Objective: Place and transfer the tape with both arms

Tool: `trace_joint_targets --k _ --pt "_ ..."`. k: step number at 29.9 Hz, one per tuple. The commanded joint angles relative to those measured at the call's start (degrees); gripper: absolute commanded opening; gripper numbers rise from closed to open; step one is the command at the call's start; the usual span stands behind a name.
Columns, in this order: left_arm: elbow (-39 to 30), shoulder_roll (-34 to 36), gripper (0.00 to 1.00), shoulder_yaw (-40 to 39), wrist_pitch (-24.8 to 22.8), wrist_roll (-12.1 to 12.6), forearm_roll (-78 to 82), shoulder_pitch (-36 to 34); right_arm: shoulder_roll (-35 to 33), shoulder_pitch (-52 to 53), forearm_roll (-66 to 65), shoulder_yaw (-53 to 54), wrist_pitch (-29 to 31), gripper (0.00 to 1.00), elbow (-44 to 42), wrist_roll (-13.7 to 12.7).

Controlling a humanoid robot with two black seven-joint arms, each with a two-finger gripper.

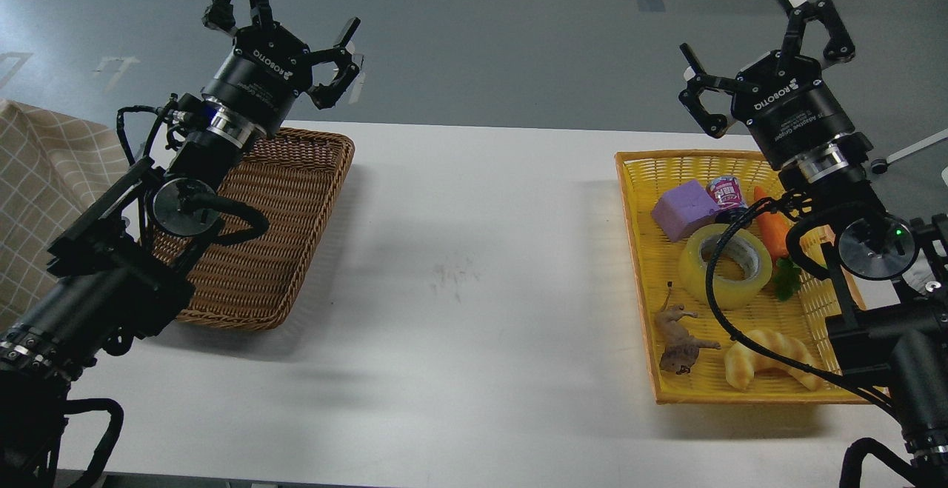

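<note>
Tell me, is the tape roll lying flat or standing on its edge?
Lying flat. The tape roll rests in the yellow basket with its core hole facing up.

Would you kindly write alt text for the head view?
A roll of tape lies in a yellow basket on the white table's right; a brown wicker basket sits left. The left gripper and right gripper hover open, holding nothing.
</note>
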Motion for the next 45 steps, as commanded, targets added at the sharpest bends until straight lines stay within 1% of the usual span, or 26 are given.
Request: trace_joint_targets --k 1,9,13,20,24,33,45 --pt "0.1 0.0 0.98 -0.1 0.0 -0.1 0.0 0.0 0.0 0.0 0.2 0.3 0.0 1.00 0.1 0.5" --pt "0.2 -0.5 0.98 -0.1 0.0 -0.2 0.0 0.1 0.5 0.1 0.0 0.4 0.0 1.00 0.2 0.5" --pt "0.2 -0.5 0.98 -0.2 0.0 -1.0 -0.1 0.1 0.5 0.1 0.0 0.3 0.0 1.00 0.3 0.5" --pt "2.1 -0.7 0.98 -0.2 0.0 -0.4 -0.7 0.2 0.6 0.1 0.0 0.5 0.0 1.00 0.5 0.5" --pt "3.6 -2.4 0.98 -0.8 0.0 -0.5 -0.5 0.0 0.6 0.3 -0.1 0.5 0.0 1.00 0.2 0.5" --pt "3.8 -2.6 0.98 -1.1 0.0 -1.0 0.0 -0.2 0.2 0.9 -0.4 0.7 0.0 1.00 -0.1 0.5" --pt "3.7 -2.6 0.98 -1.2 0.0 -0.9 -0.4 -0.2 -0.1 0.5 -0.4 0.2 0.0 1.00 -0.3 0.5"
